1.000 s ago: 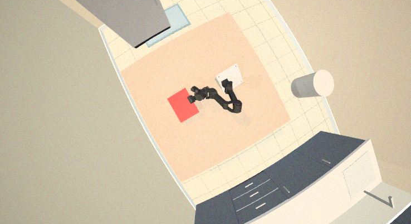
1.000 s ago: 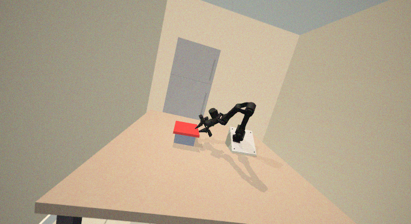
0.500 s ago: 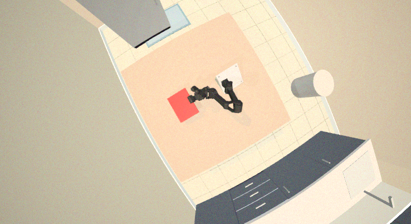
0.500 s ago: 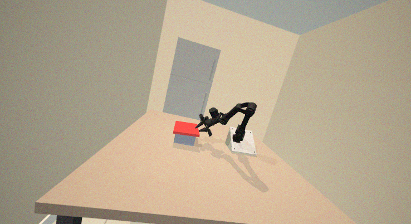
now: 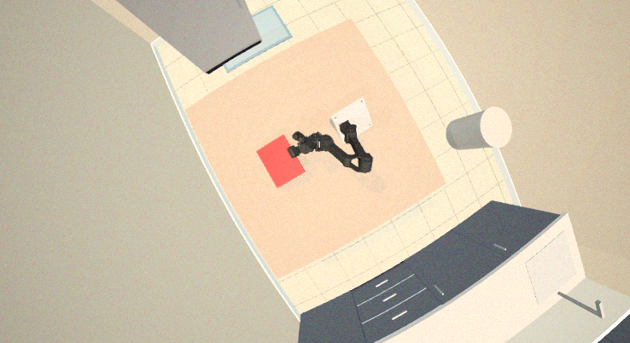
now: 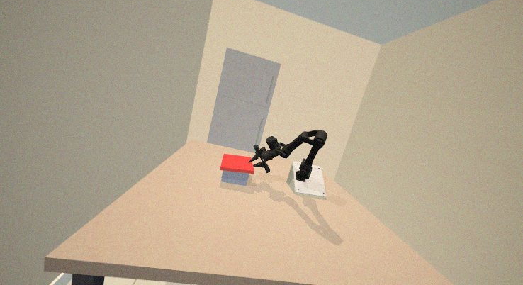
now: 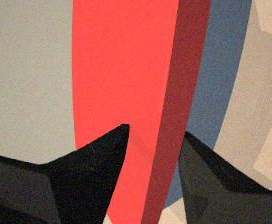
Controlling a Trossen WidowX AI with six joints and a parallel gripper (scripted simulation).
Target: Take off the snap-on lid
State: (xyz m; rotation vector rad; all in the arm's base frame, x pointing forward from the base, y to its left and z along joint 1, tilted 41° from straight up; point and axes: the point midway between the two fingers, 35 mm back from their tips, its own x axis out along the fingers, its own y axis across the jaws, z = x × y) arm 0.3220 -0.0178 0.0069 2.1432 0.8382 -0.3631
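Exterior view: a blue-grey storage box (image 6: pixel 234 177) is seen on the tan table (image 6: pixel 205 227), capped by a flat red lid (image 6: pixel 236 162) that overhangs the box walls on all visible sides; box interior is covered by the lid, so contents cannot be told. Lid sits level on top of the box, approx. mid-table, just beside the arm's white base plate (image 6: pixel 309 179); the gripper (image 6: pixel 256 161) is reached across from the base to the lid's near edge, one finger above the lid surface, one below its rim.

Wrist view: lid (image 7: pixel 123 83) is shown as a bright red top face w/ a darker red side band; a thin slab, sharp corners, plain, unmarked. Blue box wall (image 7: pixel 216 76) is visible beyond the lid's side band. Two black fingers are set either side of the lid's corner edge; the jaws are open around the lid's edge, not gripping it yet.

Top view: lid (image 5: pixel 280 160) appears as a red rectangle, rotated rel. to the table edges; box fully hidden beneath it. Gripper (image 5: pixel 294 149) is at the lid's edge on the side facing the base plate (image 5: pixel 352 114); arm is bent at the elbow between the two.
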